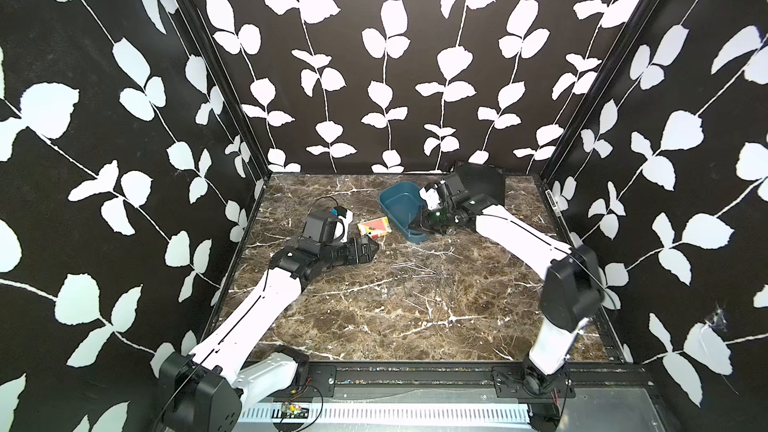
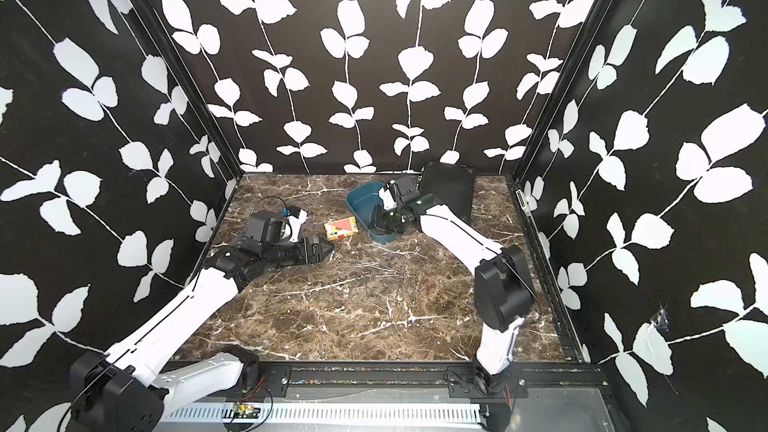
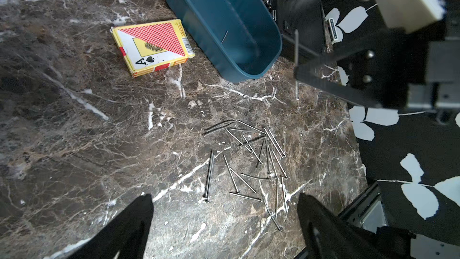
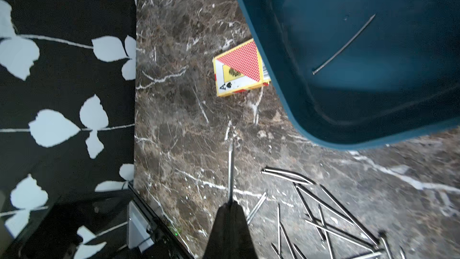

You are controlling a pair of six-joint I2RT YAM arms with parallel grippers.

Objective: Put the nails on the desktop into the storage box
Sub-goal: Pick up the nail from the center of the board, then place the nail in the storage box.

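**Top views.** The left gripper [image 1: 371, 249] is well above the desktop [image 1: 353, 326], jaws spread wide, nothing held. The loose nails [image 1: 415, 274] lie scattered on the desktop at its 4 o'clock, near but apart. The box [image 1: 397, 199] stands at its 1 o'clock, with a card pack [image 1: 374, 229] between them. The right gripper [image 1: 413, 228] is at the box's 5 o'clock corner, jaws closed, with the loose nails at its 6 o'clock. A black case [image 1: 486, 180] stands at the box's 3 o'clock. Both top views show this layout.

**Left wrist view.** The left gripper's fingers [image 3: 133, 224] stand far apart and empty. The loose nails [image 3: 249, 160] lie on the desktop just ahead, in line with the gap and untouched. Beyond them is the box [image 3: 206, 8], with a lone nail [image 3: 225, 36] on its floor. The right gripper [image 3: 298, 73] pinches the held nail [image 3: 296, 46] crosswise, just beside the box's end.

**Right wrist view.** The right gripper [image 4: 230, 205] has its fingertips pressed together on the held nail [image 4: 231, 170], which sticks straight out over bare desktop. The box [image 4: 398, 83] is close alongside, with the lone nail [image 4: 344, 44] inside. The loose nails [image 4: 323, 208] lie near the fingertips.
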